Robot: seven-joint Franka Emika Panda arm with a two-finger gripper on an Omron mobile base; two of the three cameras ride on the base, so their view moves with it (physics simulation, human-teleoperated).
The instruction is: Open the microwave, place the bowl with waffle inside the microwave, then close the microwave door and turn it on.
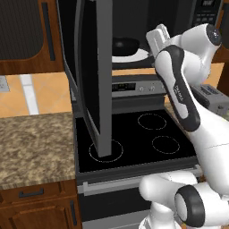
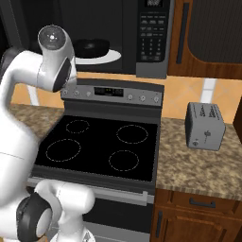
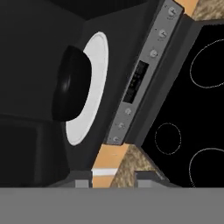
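Microwave [image 2: 118,42] interior, bowl [image 3: 70,89] beyond jaws

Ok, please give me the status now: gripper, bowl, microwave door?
Gripper outside the microwave, holding nothing. Bowl on the turntable inside. Microwave door wide open over the stove.

Kitchen: wooden cabinets [image 2: 208,33], speckled granite counter [image 2: 203,165], black glass stovetop [image 2: 99,146], orange tiled backsplash [image 2: 179,101], grey toaster [image 2: 204,125], possibly steel.

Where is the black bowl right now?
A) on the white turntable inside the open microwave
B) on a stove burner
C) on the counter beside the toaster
A: the bowl sits on the white turntable inside the microwave, whose door hangs open.
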